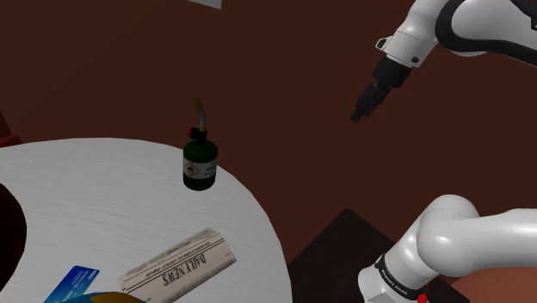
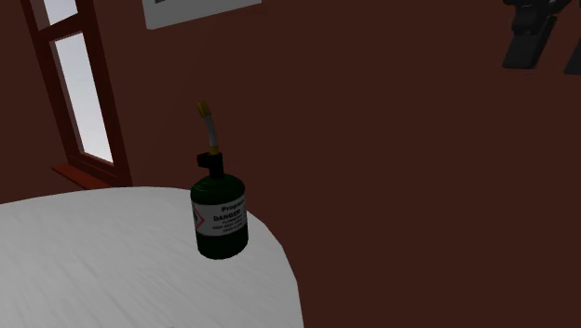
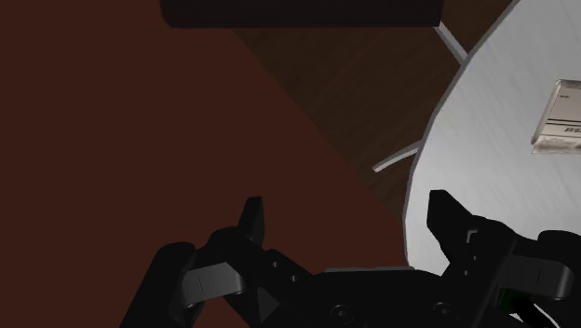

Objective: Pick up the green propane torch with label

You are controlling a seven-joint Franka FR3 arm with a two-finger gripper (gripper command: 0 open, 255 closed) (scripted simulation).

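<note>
A dark green propane torch [image 1: 200,165] with a white warning label and a thin metal nozzle stands upright near the far edge of the round white table [image 1: 95,198]. It is also in the second exterior view as the torch [image 2: 221,219], close to the table's curved rim [image 2: 279,256]. My black gripper [image 1: 360,114] hangs in the air well off to the shoulder view's right of the torch, higher than it and beyond the table's edge. In the wrist view the gripper [image 3: 352,224] is open, its fingers [image 3: 251,220] wide apart with nothing between them.
A folded newspaper [image 1: 176,267] and a blue card [image 1: 73,284] lie at the table's near side. Dark red-brown walls stand behind the table. A window [image 2: 79,93] with a red frame is at the second exterior view's left. The arm's base [image 1: 430,258] sits at lower right.
</note>
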